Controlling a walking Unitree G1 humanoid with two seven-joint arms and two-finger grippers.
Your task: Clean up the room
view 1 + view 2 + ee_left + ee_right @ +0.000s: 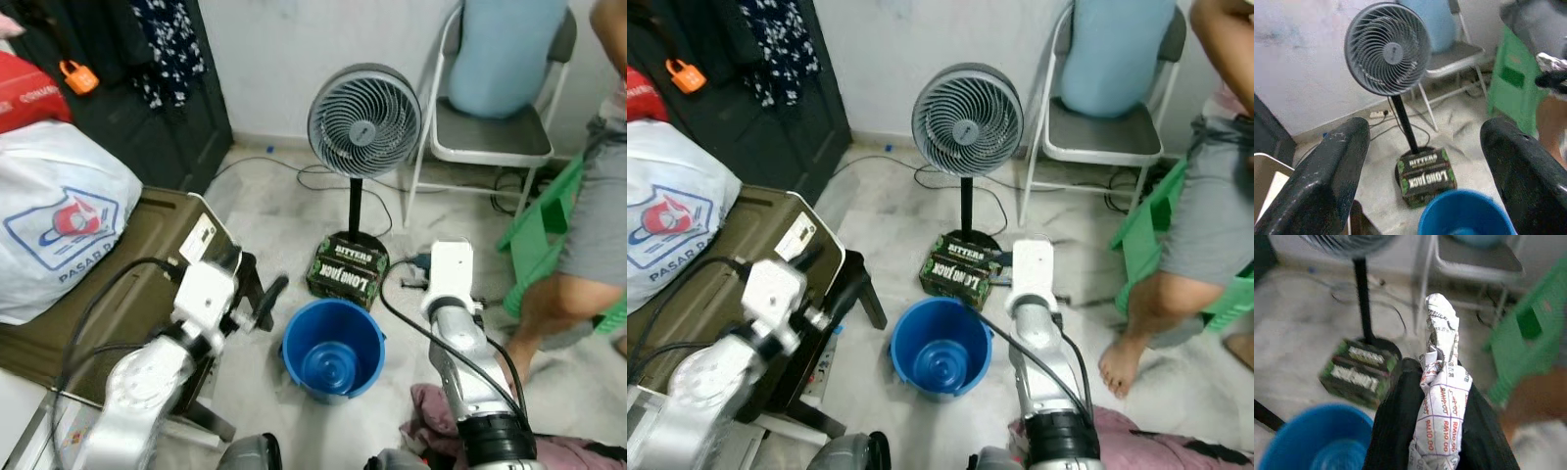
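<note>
The right pincer (1432, 431) is clamped on a crumpled paper (1442, 396) printed with red grid lines and prices; the wad sticks up past the fingertips. Seen from the head, the right arm reaches forward at about 4 o'clock of the blue bucket (333, 349), with its white wrist block beside the bucket's rim. The bucket stands on the pale tiled floor (265, 211), and its inside looks bare blue.

The left pincer (1420, 161) has its fingers (1327, 176) wide apart, holding nothing, and hovers at about 9 o'clock of the bucket, pointing toward it.

At 12 o'clock of the bucket, touching or just beside it, lies a dark box (348, 269) with white lettering, resting at the foot of a grey standing fan (364, 119). Behind the fan, at about 1 o'clock, is a folding chair (490, 137) with a light-blue bundle on its seat. A person's bare leg (549, 313) stands at 3 o'clock next to a green stool (539, 225). At 9 o'clock, a white plastic bag (59, 215) sits on an olive case (147, 284).
</note>
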